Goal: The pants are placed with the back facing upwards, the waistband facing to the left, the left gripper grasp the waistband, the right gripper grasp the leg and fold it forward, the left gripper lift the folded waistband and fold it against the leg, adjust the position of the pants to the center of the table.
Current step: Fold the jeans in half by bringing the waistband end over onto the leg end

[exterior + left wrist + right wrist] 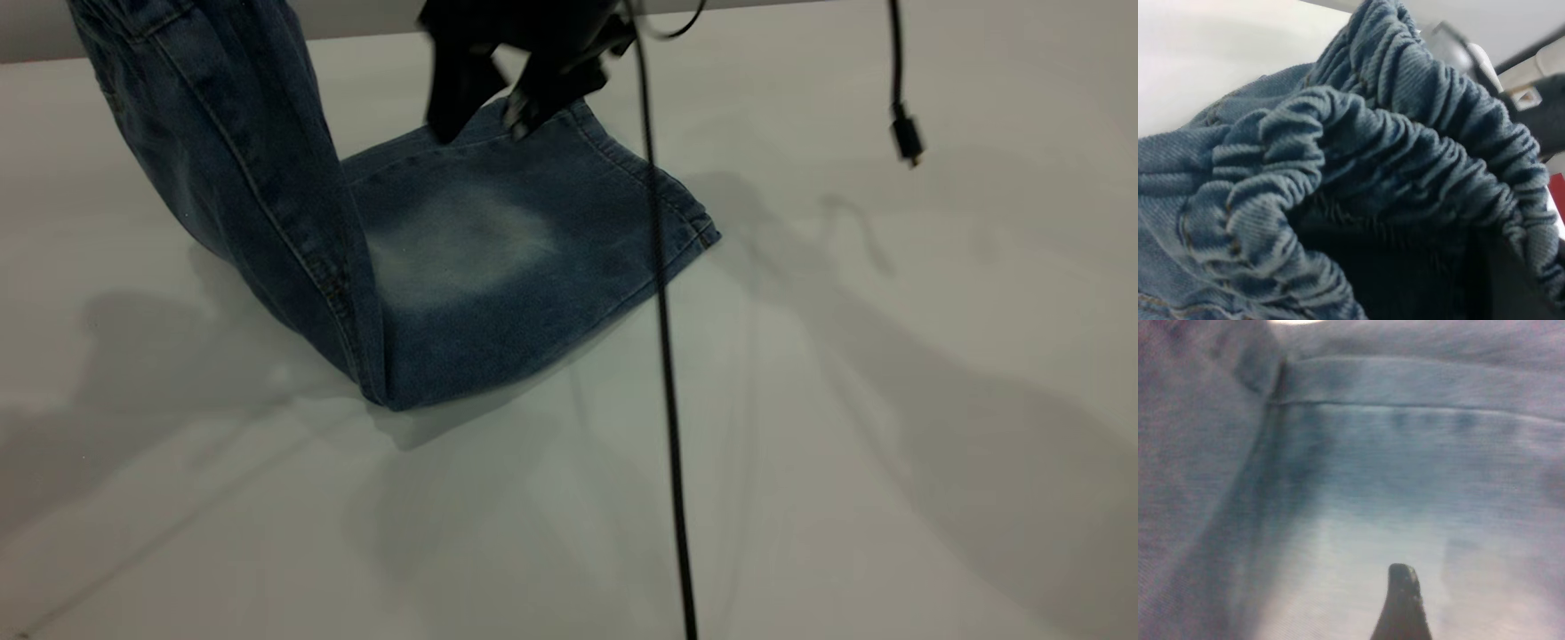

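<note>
The pants (293, 204), blue denim, lie folded lengthwise on the table (889, 400). Their left end hangs lifted off the surface and runs out of the exterior view at the upper left. The ruched waistband (1405, 133) fills the left wrist view, bunched against the dark left gripper (1518, 293), which is shut on it. The leg (498, 240) with its pale faded oval lies flat. My right gripper (484, 120) stands at the leg's far hem, open, fingertips down on the denim. One dark fingertip (1401, 607) shows over the faded cloth.
A thin black cable (667, 400) hangs from the right arm across the leg and down to the front edge. A second cable with a plug (907, 138) dangles at the upper right. Bare tabletop spreads to the right and in front.
</note>
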